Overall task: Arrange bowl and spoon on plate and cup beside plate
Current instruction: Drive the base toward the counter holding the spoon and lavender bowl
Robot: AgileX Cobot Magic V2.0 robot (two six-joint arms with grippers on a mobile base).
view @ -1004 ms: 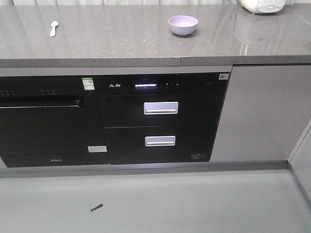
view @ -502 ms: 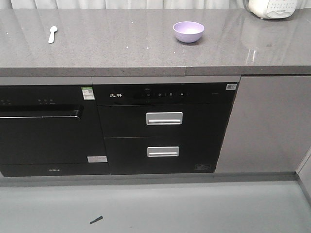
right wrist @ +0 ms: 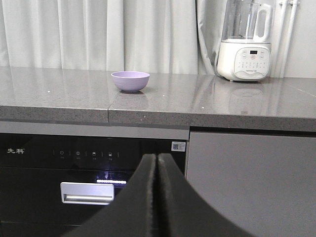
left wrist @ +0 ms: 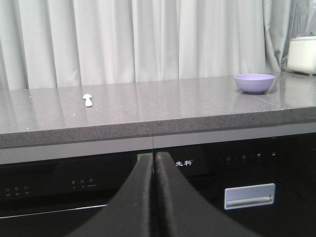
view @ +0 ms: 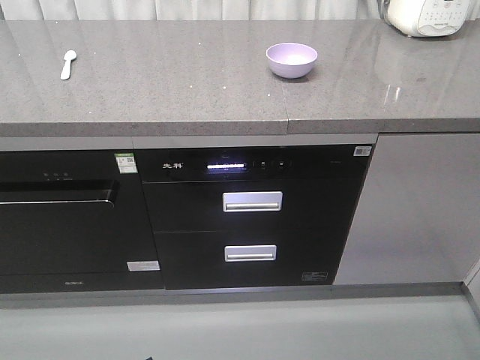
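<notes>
The spoon (view: 68,64) lies at the far left of the countertop (view: 187,90), long axis front to back, handle toward the front edge. It is up and left of the left gripper (left wrist: 153,163), which is clenched on nothing. The bowl (view: 292,59) stands upright right of centre, well apart from the spoon and up and slightly left of the right gripper (right wrist: 157,160), likewise clenched and empty. Judgement: the left arm is nearer the spoon, the right arm nearer the bowl. The plate and cup are not in view.
</notes>
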